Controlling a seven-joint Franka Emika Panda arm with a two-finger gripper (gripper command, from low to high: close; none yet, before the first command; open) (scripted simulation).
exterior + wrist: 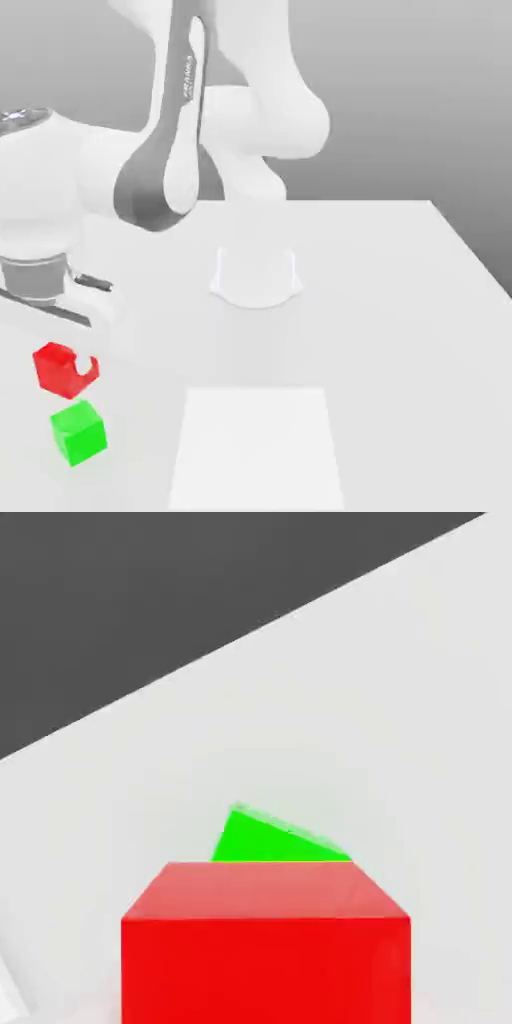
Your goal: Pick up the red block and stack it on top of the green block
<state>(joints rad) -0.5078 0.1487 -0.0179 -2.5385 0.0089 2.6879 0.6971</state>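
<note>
The red block (55, 366) hangs just above the white table at the exterior view's left, and my gripper (70, 364) is shut on it. A pale finger (76, 362) covers part of its front face. The green block (78, 431) rests on the table just in front of and below the red one, and the two are apart. In the hand view the red block (265, 942) is close up and hides most of the green block (268, 837) behind it.
The arm's white base (256, 275) stands at the table's middle. A lighter square patch (256, 446) lies on the table (400, 320) to the right of the green block. The table's far edge runs along the grey backdrop.
</note>
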